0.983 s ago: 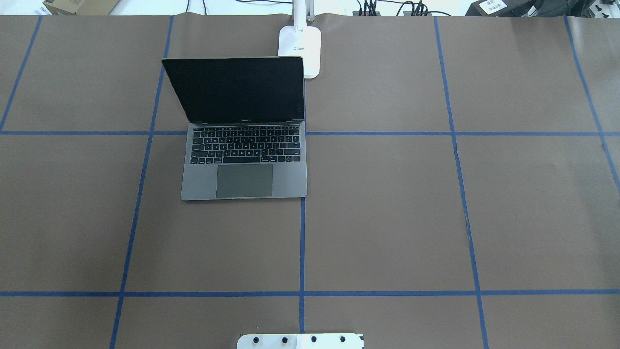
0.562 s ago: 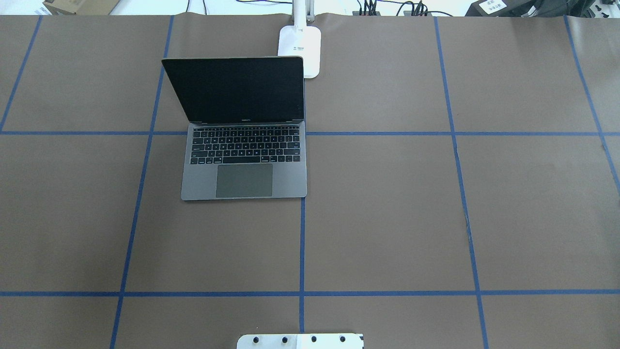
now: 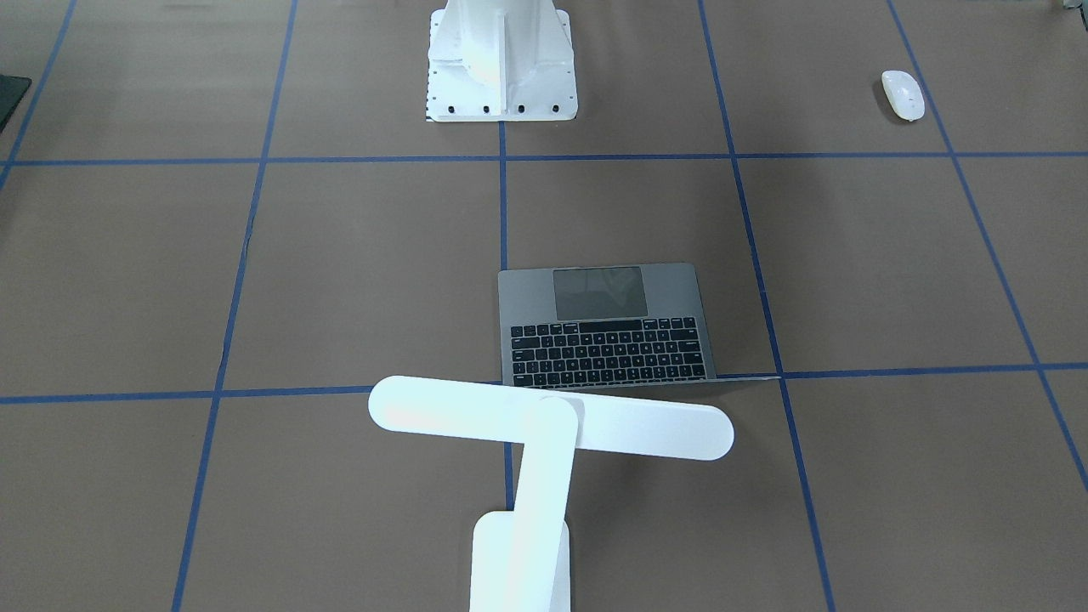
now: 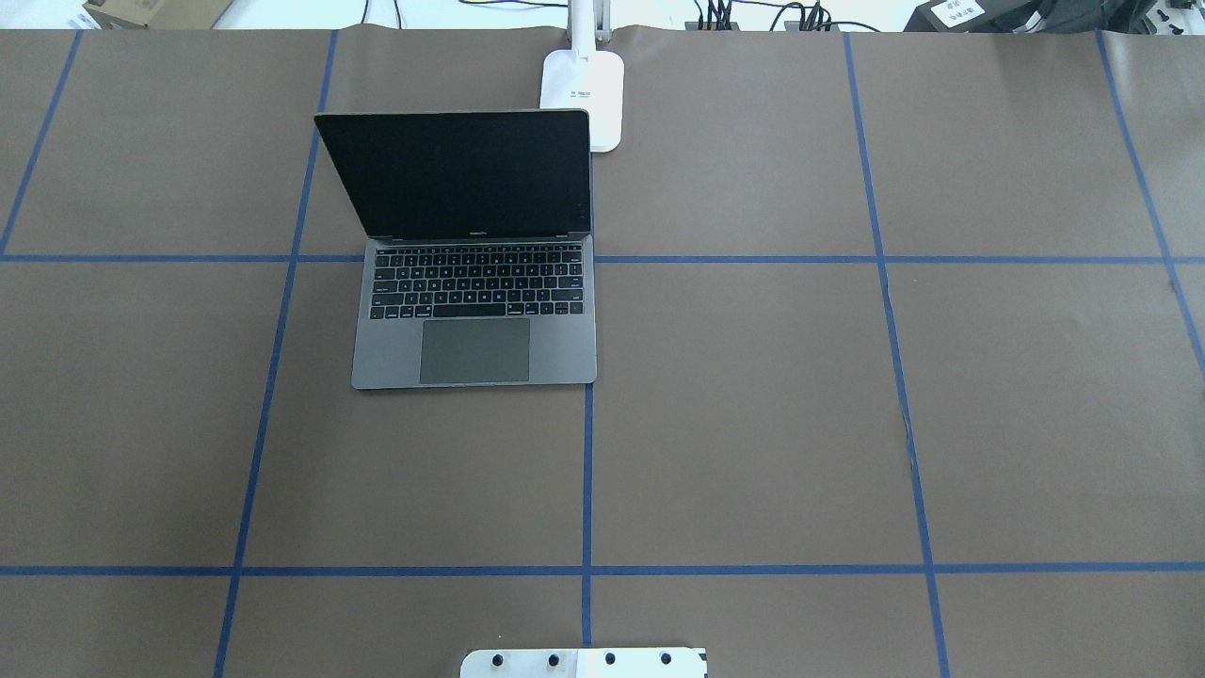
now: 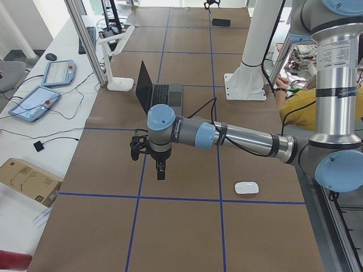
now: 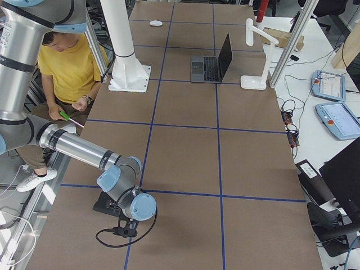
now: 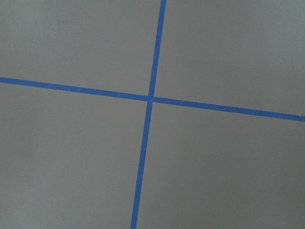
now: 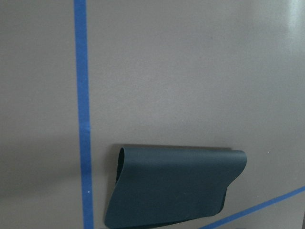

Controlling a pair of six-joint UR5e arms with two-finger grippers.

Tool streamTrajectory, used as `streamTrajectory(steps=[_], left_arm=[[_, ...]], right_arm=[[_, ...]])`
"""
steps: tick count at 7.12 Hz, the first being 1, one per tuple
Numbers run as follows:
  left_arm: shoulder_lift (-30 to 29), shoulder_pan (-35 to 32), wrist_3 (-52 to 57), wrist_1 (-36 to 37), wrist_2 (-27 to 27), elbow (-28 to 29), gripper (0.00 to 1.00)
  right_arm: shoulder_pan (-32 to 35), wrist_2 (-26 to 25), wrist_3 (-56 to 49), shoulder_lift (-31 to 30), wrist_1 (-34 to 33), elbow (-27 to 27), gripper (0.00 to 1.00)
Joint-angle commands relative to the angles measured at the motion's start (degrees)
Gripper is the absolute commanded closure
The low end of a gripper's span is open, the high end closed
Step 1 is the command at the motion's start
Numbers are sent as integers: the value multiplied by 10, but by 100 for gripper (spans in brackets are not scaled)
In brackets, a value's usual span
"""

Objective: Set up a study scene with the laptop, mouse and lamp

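The grey laptop (image 4: 475, 320) stands open with a dark screen, left of the table's middle; it also shows in the front view (image 3: 608, 327). The white lamp (image 3: 551, 416) stands behind it, its bar head over the laptop's far edge, its base (image 4: 584, 94) at the far table edge. The white mouse (image 3: 903, 93) lies near the robot's side, on its left (image 5: 247, 187). My left gripper (image 5: 160, 170) hangs over bare table, away from the mouse. My right gripper (image 6: 121, 228) is low beside a black pad (image 8: 176, 186). I cannot tell whether either is open or shut.
The white bolted pedestal (image 3: 501, 59) stands at the robot's side of the table's middle. The black pad (image 6: 107, 203) lies partly folded by the right gripper. A person in yellow (image 6: 64, 67) sits beside the table. Blue tape lines (image 7: 150, 98) cross the brown cover.
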Motion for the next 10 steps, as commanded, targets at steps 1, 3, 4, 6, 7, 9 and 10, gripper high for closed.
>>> streamTrajectory(steps=[1, 3, 4, 6, 7, 9, 10], left_arm=[[1, 0, 0, 1, 0, -3, 0], [2, 0, 0, 0, 0, -2, 0], [2, 0, 0, 0, 0, -2, 0], [2, 0, 0, 0, 0, -2, 0], [2, 0, 0, 0, 0, -2, 0], [2, 0, 0, 1, 0, -3, 0], [2, 0, 0, 0, 0, -3, 0]], right_arm=[[-9, 6, 2, 8, 2, -25, 11], [-54, 34, 37, 34, 2, -31, 12], [-75, 31, 38, 35, 3, -37, 12], [-111, 26, 36, 56, 4, -73, 14], [-112, 4, 36, 56, 4, -77, 14], [-113, -20, 35, 56, 4, -87, 14], [-115, -23, 32, 54, 4, -89, 13]])
